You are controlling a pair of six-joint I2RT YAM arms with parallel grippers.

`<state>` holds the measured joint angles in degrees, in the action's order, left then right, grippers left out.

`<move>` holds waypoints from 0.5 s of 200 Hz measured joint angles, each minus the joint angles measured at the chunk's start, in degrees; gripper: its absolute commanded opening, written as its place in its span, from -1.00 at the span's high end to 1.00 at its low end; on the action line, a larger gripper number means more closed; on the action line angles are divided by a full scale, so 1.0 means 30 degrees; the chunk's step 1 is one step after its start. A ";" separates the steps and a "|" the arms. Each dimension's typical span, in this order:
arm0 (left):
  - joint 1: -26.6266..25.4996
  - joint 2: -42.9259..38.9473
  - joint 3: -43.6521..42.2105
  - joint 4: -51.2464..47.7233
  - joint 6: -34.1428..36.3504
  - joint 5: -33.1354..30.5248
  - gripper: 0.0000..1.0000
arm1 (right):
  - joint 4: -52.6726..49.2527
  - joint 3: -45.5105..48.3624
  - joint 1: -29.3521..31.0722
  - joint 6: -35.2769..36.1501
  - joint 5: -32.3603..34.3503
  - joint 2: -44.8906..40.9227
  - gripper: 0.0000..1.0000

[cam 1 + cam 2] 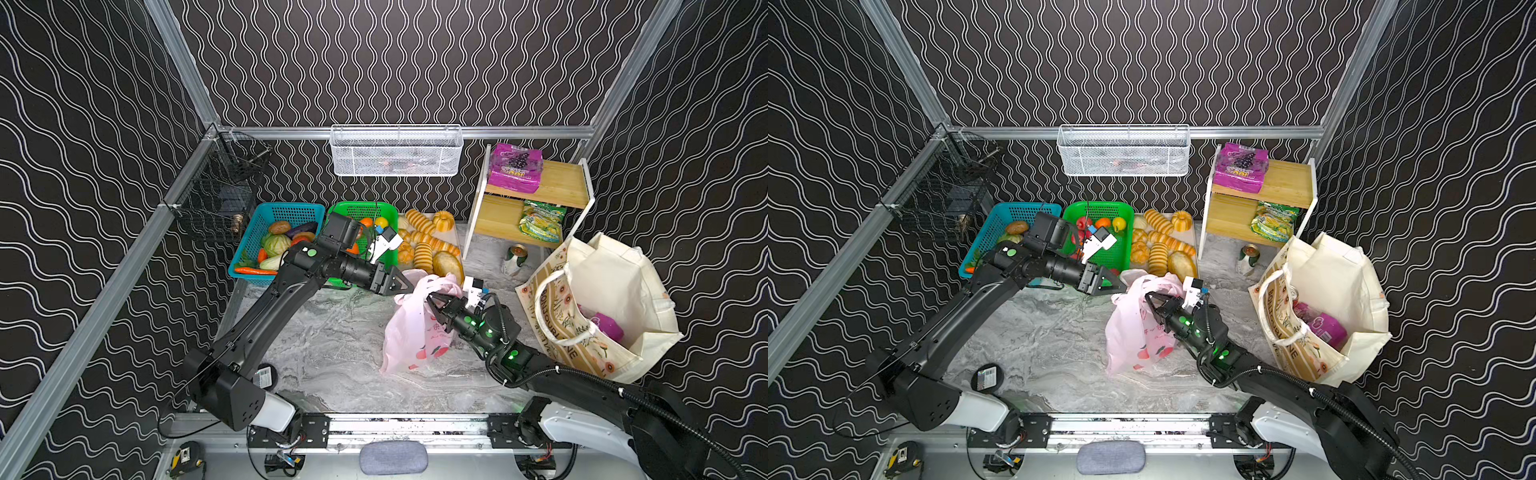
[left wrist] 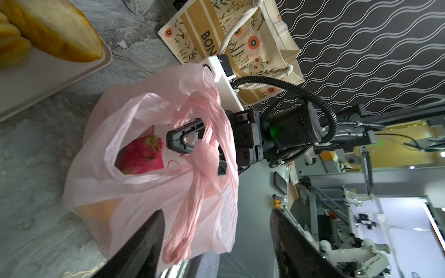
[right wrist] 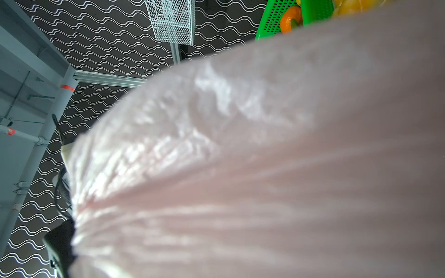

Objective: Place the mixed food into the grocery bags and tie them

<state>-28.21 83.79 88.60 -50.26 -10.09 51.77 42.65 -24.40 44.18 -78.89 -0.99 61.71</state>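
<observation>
Left claw (image 2: 216,214) is hanging open by the pink bag (image 1: 405,332) mid-worktop; right claw (image 2: 169,142), closed, is poking through its loosely knotted handles (image 2: 204,154). Dragon fruit (image 2: 142,156) is sitting inside. Cream tote (image 1: 615,282) at the right edge is gaping untied, purple packet (image 1: 515,168) and snack bag (image 1: 542,220) waiting.

Both arms, the left arm (image 1: 257,328) and the right arm (image 1: 582,376), are matte black with white base shells (image 1: 272,409). Green lights (image 1: 490,332) dot the right one, and a ribbed black cable (image 1: 681,419) trails alongside.
</observation>
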 measured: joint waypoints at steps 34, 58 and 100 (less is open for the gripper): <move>0.0102 -0.0459 -0.0233 -0.1413 0.2157 -0.1231 -0.07 | 0.0015 -0.0226 0.0000 0.0022 -0.0160 0.0044 1.00; 0.0124 -0.0663 -0.0882 -0.1661 0.3031 -0.1333 0.01 | 0.0007 -0.0233 0.0000 0.0036 -0.0299 0.0044 1.00; 0.0131 -0.0860 -0.1406 -0.1188 0.3621 -0.1486 0.09 | -0.0007 -0.0233 0.0000 0.0080 -0.0372 -0.0022 1.00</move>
<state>-27.81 81.21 84.38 -53.82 0.78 47.31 42.63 -25.10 44.18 -78.65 -2.11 61.65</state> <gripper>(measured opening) 0.451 0.034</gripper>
